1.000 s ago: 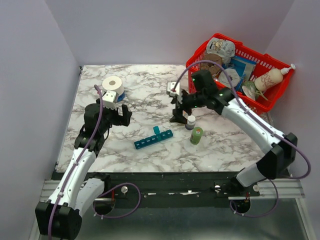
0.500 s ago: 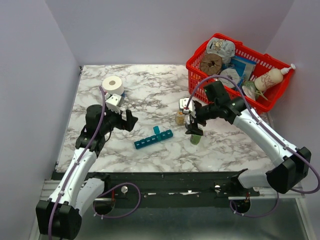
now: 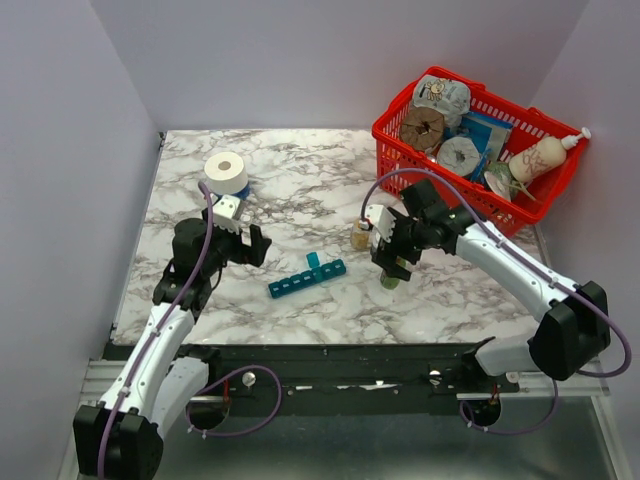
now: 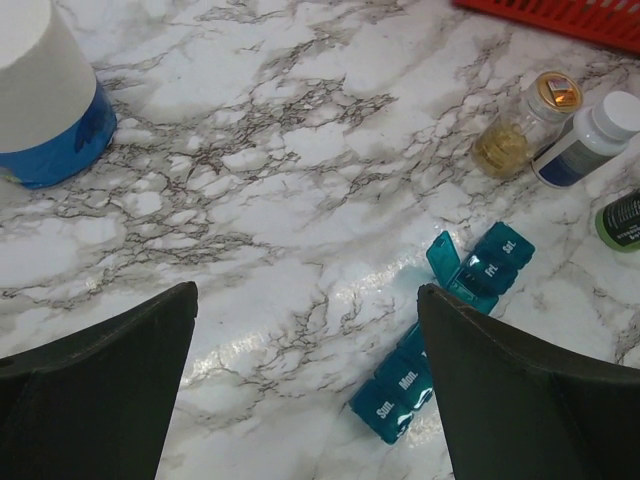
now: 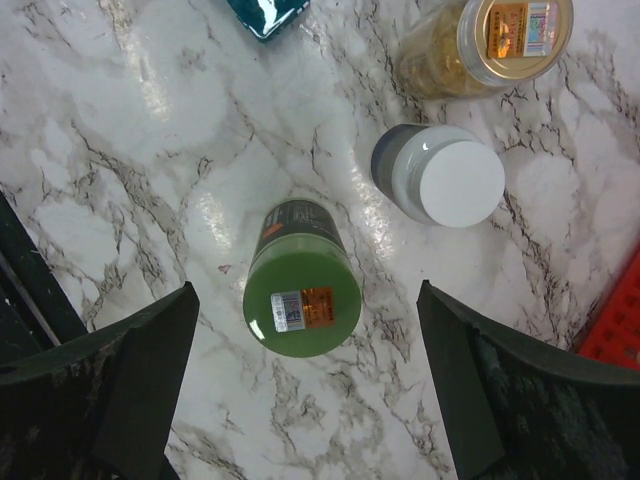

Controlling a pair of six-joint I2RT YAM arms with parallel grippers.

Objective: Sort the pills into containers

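Teal-blue plastic pill organiser (image 3: 307, 277), a long narrow row of lidded day cells, lies flat on the marble tabletop (image 3: 290, 195) between the two arms, touched by neither. Right gripper (image 3: 392, 265) hangs directly above a small round green bottle (image 5: 303, 305) that stands near the organiser's Sat end; its fingers are spread wide either side of the bottle and hold nothing. Left gripper (image 4: 307, 290) is equally wide and empty, hovering apart from the organiser's Sun end. Farther past the Sat end stand a white-capped bottle (image 5: 455, 180) and a clear jar of yellowish pills with a gold lid (image 5: 500, 35). The organiser's long axis runs diagonally, Sun end toward the left arm, Sat end toward the bottles. One lid stands raised, probably Thursday's, though its lettering is hidden. By my reading, fetching pills is only starting: next the right fingers should drop around the green bottle's body and close squarely, without knocking its neighbours
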